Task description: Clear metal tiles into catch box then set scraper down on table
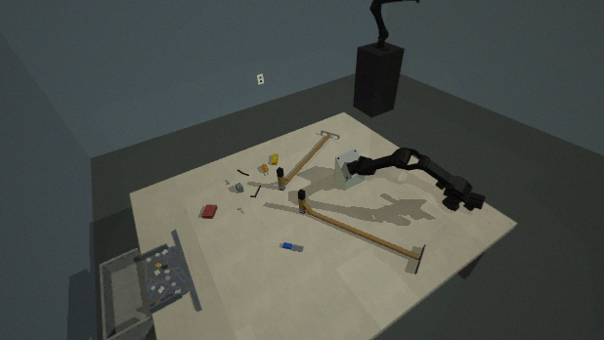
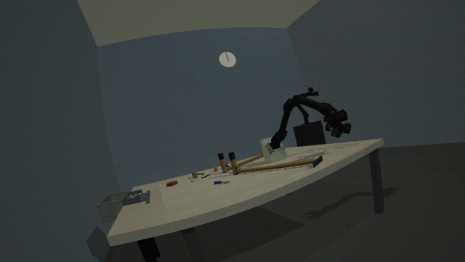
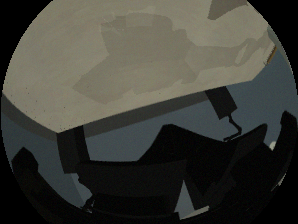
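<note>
The long scraper [image 1: 362, 233] [image 2: 278, 165] lies on the table, its flat dark blade toward the right front edge and its upright black-topped grip near the middle. The blue-grey steel plate [image 1: 177, 266] lies at the table's left edge, with several small pale tiles [image 1: 161, 289] scattered on it, plus a few yellow and dark bits. The grey catch box [image 1: 102, 293] [image 2: 110, 211] adjoins the plate's far end, beyond the table edge. My gripper [image 1: 476, 201] [image 2: 345, 129] is open and empty, raised near the right corner, away from the scraper. Its fingertips are dark and hard to make out.
A second wooden-handled tool [image 1: 308, 158] with a wire head lies behind the scraper. A red block [image 1: 210, 211] [image 2: 171, 184], a blue piece [image 1: 287, 245] [image 2: 217, 182], a grey cube [image 1: 239, 188] and a yellow piece [image 1: 275, 158] lie on the table. A pale box [image 1: 342, 177] stands around my arm's base.
</note>
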`<state>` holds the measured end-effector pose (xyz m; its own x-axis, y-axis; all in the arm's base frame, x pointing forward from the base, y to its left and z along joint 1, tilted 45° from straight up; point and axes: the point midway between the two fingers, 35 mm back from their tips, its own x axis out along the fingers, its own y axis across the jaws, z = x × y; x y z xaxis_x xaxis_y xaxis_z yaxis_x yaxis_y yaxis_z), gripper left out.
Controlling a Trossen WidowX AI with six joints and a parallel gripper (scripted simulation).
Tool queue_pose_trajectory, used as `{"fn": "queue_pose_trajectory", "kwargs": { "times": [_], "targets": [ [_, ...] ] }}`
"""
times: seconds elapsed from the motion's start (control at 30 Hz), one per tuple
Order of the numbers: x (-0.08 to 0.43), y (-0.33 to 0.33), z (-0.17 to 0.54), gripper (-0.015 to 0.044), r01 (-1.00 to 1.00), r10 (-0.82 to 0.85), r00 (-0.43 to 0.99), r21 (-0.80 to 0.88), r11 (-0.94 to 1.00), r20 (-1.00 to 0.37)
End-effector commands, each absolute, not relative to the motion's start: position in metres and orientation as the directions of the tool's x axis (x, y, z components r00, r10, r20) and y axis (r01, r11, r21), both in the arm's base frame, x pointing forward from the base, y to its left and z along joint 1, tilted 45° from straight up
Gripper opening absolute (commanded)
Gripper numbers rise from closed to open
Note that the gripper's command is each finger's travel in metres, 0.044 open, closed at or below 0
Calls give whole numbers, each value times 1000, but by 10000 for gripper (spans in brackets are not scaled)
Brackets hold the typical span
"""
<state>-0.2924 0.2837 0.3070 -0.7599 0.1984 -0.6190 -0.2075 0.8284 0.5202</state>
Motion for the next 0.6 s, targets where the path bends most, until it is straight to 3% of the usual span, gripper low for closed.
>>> {"fn": "queue_pose_trajectory", "kwargs": {
  "times": [0.0, 0.57],
  "targets": [
    [-284, 292, 309, 0, -205, 229, -754, 553, 808, -615],
    [-252, 322, 316, 0, -203, 334, -730, 655, 728, -597]
  ]
}}
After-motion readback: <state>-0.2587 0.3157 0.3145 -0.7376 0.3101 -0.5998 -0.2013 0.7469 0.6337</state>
